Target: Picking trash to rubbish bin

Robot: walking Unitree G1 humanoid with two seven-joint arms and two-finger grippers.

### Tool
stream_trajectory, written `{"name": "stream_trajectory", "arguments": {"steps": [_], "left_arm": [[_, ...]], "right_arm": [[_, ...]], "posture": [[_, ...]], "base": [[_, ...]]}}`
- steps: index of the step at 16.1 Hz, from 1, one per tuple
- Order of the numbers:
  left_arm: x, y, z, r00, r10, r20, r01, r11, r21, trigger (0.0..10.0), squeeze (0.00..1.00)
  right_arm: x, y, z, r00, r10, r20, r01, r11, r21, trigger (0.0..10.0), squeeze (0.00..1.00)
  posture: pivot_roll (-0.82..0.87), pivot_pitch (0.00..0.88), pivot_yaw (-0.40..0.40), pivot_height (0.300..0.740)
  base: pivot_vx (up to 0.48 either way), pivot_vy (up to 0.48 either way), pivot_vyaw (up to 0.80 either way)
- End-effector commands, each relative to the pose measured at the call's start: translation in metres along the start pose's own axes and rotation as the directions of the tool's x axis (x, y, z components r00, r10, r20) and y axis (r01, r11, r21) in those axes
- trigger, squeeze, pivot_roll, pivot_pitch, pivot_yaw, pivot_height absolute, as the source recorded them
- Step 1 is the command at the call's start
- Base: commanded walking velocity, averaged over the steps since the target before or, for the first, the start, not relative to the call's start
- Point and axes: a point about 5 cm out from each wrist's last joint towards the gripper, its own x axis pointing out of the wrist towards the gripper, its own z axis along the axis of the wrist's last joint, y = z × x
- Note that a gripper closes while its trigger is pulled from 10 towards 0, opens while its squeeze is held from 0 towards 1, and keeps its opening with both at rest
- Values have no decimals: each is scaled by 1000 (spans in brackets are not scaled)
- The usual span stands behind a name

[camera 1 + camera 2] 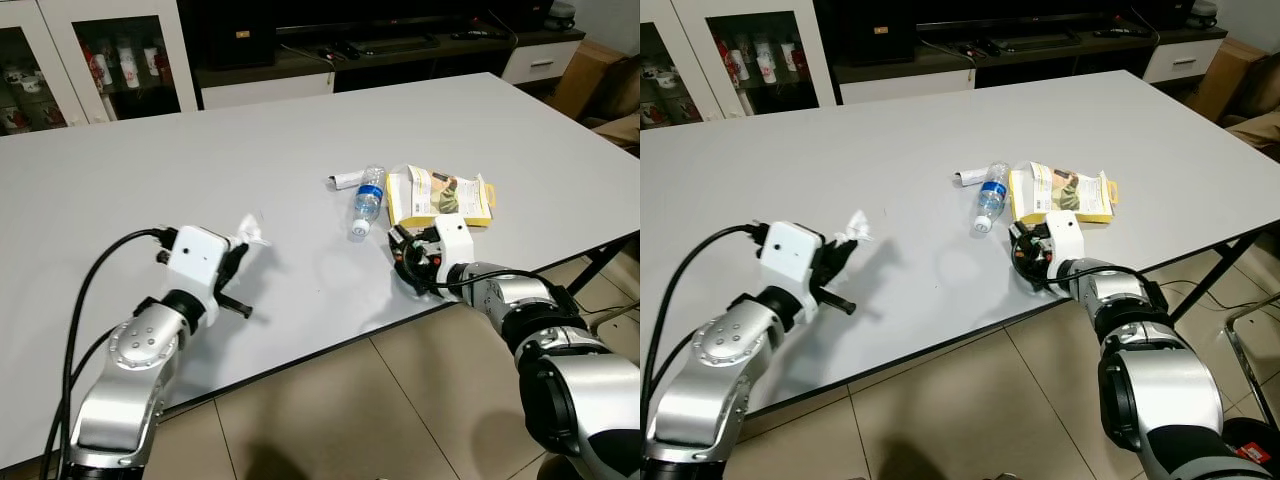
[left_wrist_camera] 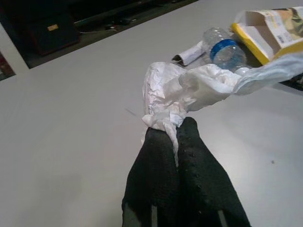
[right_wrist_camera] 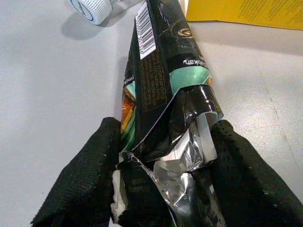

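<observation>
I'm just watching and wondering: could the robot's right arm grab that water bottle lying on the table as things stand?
Probably not right away. The water bottle lies close ahead of the right gripper with bare table between, but the fingers are already shut on a black snack wrapper, so it would have to drop that first.

A white table point(image 1: 200, 170) carried the trash. Toward its three o'clock side lay a clear plastic bottle point(image 1: 366, 202) with a blue label, a small white rolled tube point(image 1: 345, 180) touching it at eleven o'clock, and a yellow packet point(image 1: 440, 195) just beside it at three o'clock.
</observation>
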Motion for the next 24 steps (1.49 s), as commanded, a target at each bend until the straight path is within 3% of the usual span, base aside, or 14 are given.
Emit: {"name": "stream_trajectory", "arguments": {"steps": [1,7,10,15,16,17,19,20,21,22,24], "left_arm": [[2,-1,-1,1000,4,-11,-3,1000,16,10000,0],[1,2,-2,1000,12,-19,-11,1000,19,10000,0],[-3,-6,-7,999,5,-42,-6,1000,-20,10000,0],[-12,-8,-13,998,14,-57,-15,1000,-22,10000,0],[-13,-10,-16,998,25,-64,-29,998,-60,10000,0],[-14,-8,-21,993,90,-83,-100,986,-130,10000,0],[-15,-6,-22,984,153,-88,-169,956,-240,10000,0],[-14,-6,-24,984,154,-92,-173,951,-256,10000,0],[-14,-14,-29,988,111,-109,-134,960,-244,10000,0],[-12,-21,-29,992,87,-95,-106,969,-222,10000,0],[-9,-25,-29,992,93,-81,-107,974,-201,10000,0]], "right_arm": [[-2,-3,-3,1000,10,-3,-10,999,31,0,0],[0,-1,-7,1000,-3,31,1,997,72,0,0],[-4,-4,-7,994,-12,107,1,995,102,0,0],[-21,18,-22,968,-11,251,-27,989,148,0,0],[-31,28,-28,956,-16,293,-17,994,110,0,0],[-51,39,-27,902,-88,423,46,993,110,0,0],[-71,42,-23,822,-195,535,116,977,177,0,0],[-77,44,-22,803,-213,556,131,974,185,0,0],[-88,50,-23,788,-227,572,202,973,109,10000,0],[-93,53,-23,778,-234,583,236,969,74,10000,0],[-100,54,-22,749,-286,598,290,953,92,10000,0]], "posture": [[65,0,-63,740],[73,0,-61,740],[72,0,-74,740],[54,0,-57,740],[48,0,-53,740],[42,0,-54,740],[22,0,-56,740],[20,0,-55,740],[0,0,-46,740],[-11,0,-38,740],[-21,0,-33,740]], "base": [[0,0,0],[0,0,0],[0,0,0],[0,0,0],[0,0,0],[0,0,0],[0,0,0],[0,0,0],[0,0,0],[0,0,0],[0,0,0]]}}
